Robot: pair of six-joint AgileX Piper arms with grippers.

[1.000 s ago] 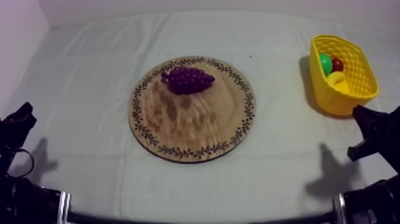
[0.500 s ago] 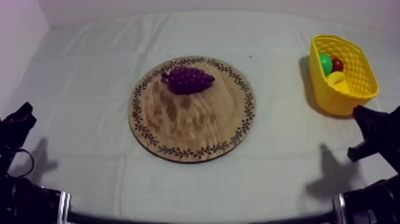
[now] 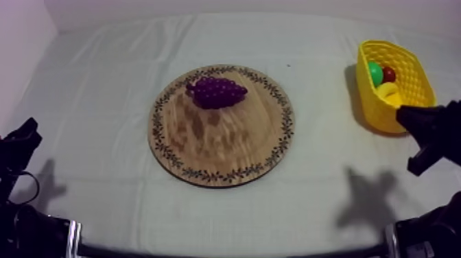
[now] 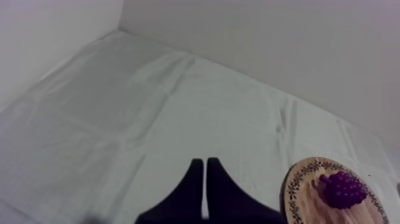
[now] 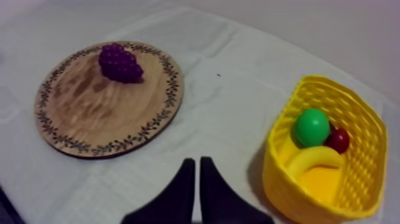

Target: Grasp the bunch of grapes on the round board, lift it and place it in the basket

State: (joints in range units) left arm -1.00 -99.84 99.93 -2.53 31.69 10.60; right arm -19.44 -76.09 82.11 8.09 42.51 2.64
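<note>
Grapes (image 3: pixel 216 92) lie untouched on the board (image 3: pixel 219 147); the right gripper (image 5: pixel 197 162), clenched empty like the left gripper (image 4: pixel 204 162), hangs near the basket (image 3: pixel 381 114), seemingly best placed to fetch them.

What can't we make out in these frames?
- Left wrist view: wooden board cut off by the frame edge, beyond the bunch of grapes.
- Top view: banana partly behind the yellow basket wall.
- Right wrist view: small red fruit partly behind a green fruit, kind unclear.
</note>
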